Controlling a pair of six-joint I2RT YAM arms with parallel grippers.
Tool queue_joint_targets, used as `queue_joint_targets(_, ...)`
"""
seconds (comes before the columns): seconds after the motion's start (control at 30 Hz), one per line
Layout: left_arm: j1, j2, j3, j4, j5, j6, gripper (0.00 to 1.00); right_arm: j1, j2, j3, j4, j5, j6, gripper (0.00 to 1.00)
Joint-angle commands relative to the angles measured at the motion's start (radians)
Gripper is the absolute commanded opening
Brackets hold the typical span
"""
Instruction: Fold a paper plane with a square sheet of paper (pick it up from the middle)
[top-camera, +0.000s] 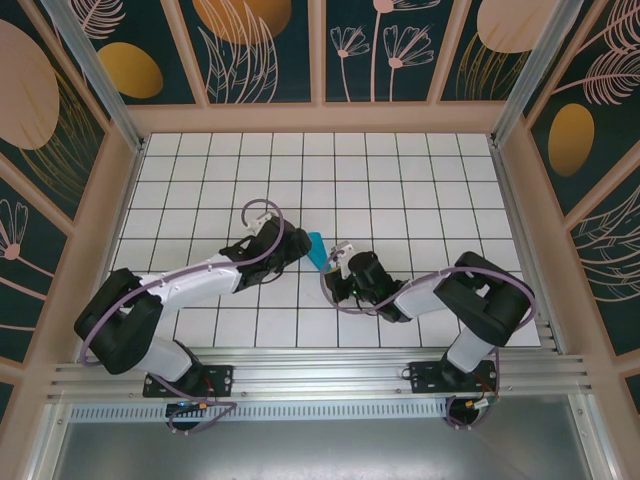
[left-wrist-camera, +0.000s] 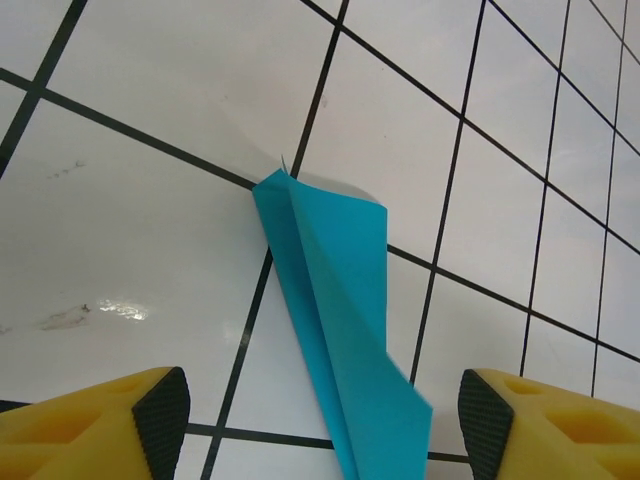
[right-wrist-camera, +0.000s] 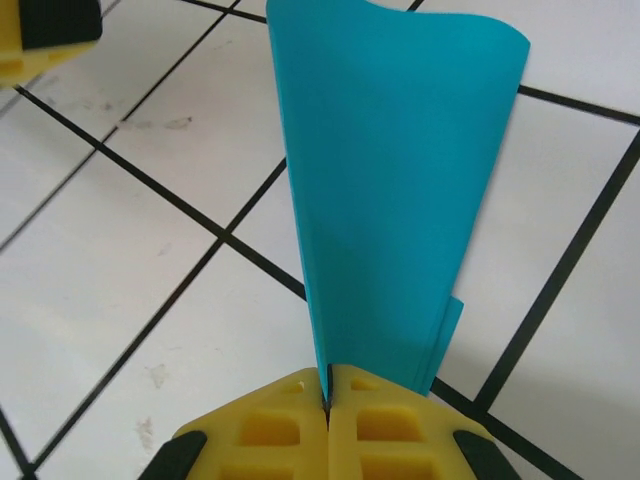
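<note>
The sheet of paper is folded into a slim teal-blue paper plane (top-camera: 317, 248) with a centre crease. It stands on edge above the tiles between the two arms. My right gripper (right-wrist-camera: 327, 395) is shut on its lower edge, and the paper (right-wrist-camera: 390, 180) rises from the pinched jaws. My left gripper (left-wrist-camera: 325, 412) is open. Its yellow fingers with black pads (left-wrist-camera: 165, 410) stand on either side of the paper plane (left-wrist-camera: 340, 300) without touching it. Seen from above, the left gripper (top-camera: 300, 245) is just left of the paper and the right gripper (top-camera: 338, 258) is just right of it.
The floor is white tiles with black grid lines (top-camera: 400, 180), fenced by wooden walls (top-camera: 320, 117). Both arm bases sit on the metal rail (top-camera: 320, 378) at the near edge. One left finger (right-wrist-camera: 50, 30) shows at the top left of the right wrist view.
</note>
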Motion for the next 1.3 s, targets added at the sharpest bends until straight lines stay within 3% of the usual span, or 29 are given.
queue_joint_targets(0.0, 0.002, -0.034, -0.037, 0.095, -0.007, 0.005, 0.73, -0.052, -0.005, 0.003, 0.044, -0.17, 0.147, 0.0)
queue_joint_targets(0.3, 0.004, -0.013, -0.088, 0.266, 0.124, 0.045, 0.68, -0.15, 0.041, -0.022, 0.133, -0.353, 0.331, 0.0)
queue_joint_targets(0.93, 0.003, 0.123, -0.072, 0.427, 0.33, 0.03, 0.63, -0.151, 0.139, 0.01, 0.056, -0.353, 0.424, 0.0)
queue_joint_targets(1.27, 0.002, 0.2, -0.03, 0.499, 0.357, 0.049, 0.64, -0.152, 0.152, 0.008, 0.035, -0.353, 0.439, 0.0)
